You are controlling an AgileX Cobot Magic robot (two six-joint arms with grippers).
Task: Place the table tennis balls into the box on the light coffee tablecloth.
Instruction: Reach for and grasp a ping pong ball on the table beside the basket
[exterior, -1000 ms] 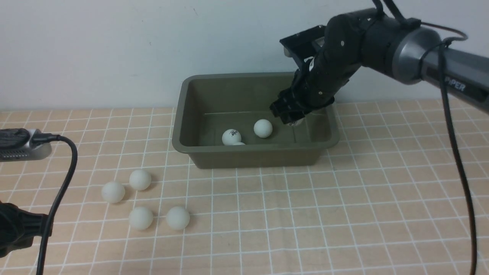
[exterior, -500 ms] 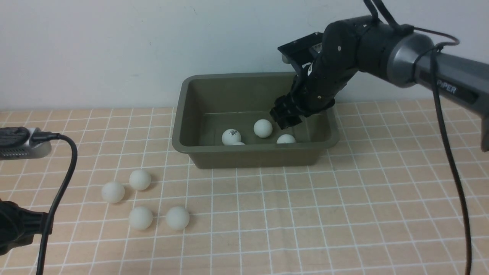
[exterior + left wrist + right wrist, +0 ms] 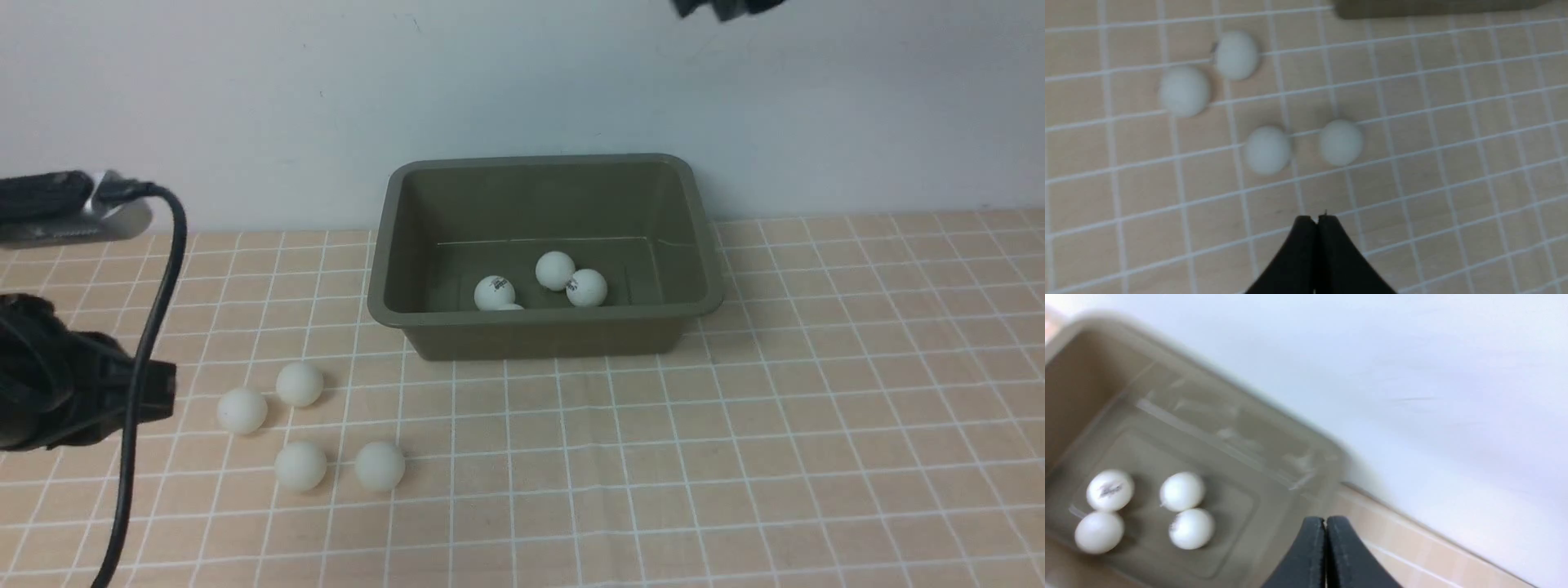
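Observation:
The olive-green box (image 3: 539, 339) stands at the back of the tablecloth (image 3: 735, 425). Several white balls lie in it, among them one (image 3: 495, 292) with a dark mark and two touching (image 3: 555, 270) (image 3: 587, 287). Several more balls lie on the cloth at the front left (image 3: 300, 384) (image 3: 242, 410) (image 3: 300, 466) (image 3: 380, 466). My left gripper (image 3: 1317, 218) is shut and empty, above the cloth close to those balls (image 3: 1267, 149) (image 3: 1341, 142). My right gripper (image 3: 1325, 520) is shut and empty, high over the box's (image 3: 1274, 457) far right corner. The front view shows only a bit of it at the top edge (image 3: 718, 6).
My left arm (image 3: 73, 392) with its black cable (image 3: 155, 278) fills the far left of the front view. A pale wall (image 3: 245, 98) rises right behind the box. The cloth spreads to the right and in front of the box.
My right arm has risen out of the box to the top of the view. The ball it dropped has rolled against another ball. My left arm has moved up and toward the loose balls.

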